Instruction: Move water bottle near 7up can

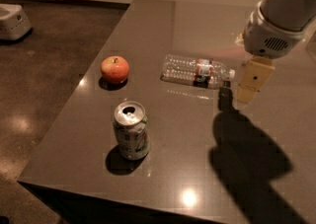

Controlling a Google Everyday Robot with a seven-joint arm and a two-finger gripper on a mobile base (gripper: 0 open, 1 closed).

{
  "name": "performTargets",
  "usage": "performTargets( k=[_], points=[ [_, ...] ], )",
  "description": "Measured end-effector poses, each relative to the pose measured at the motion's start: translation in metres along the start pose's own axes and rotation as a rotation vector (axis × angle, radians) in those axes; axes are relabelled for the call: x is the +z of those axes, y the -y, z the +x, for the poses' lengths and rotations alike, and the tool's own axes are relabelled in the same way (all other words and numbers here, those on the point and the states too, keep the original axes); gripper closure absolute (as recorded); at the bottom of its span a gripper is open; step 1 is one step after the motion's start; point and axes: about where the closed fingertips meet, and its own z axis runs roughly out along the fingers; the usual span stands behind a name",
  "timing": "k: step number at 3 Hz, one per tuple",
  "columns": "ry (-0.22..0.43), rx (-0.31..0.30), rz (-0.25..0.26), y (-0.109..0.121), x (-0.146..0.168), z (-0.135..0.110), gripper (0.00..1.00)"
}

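Observation:
The water bottle (195, 71) lies on its side in the middle of the dark table, its white cap pointing right and a red-and-white label band near the cap. The 7up can (131, 130) stands upright near the table's front left, tab top up. My gripper (251, 86) hangs from the white arm at the right, just right of the bottle's cap and a little above the table. It does not touch the bottle.
A red-orange apple (115, 69) sits left of the bottle and behind the can. The dark table (197, 168) ends at a left edge and a near front edge. A white object (12, 20) stands on the floor at far left.

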Motion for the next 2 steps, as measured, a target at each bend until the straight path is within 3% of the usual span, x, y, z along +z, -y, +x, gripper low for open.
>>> performTargets(
  k=[2],
  points=[
    [0.010,0.018,-0.029,0.041,0.036,-0.020,0.00]
  ],
)
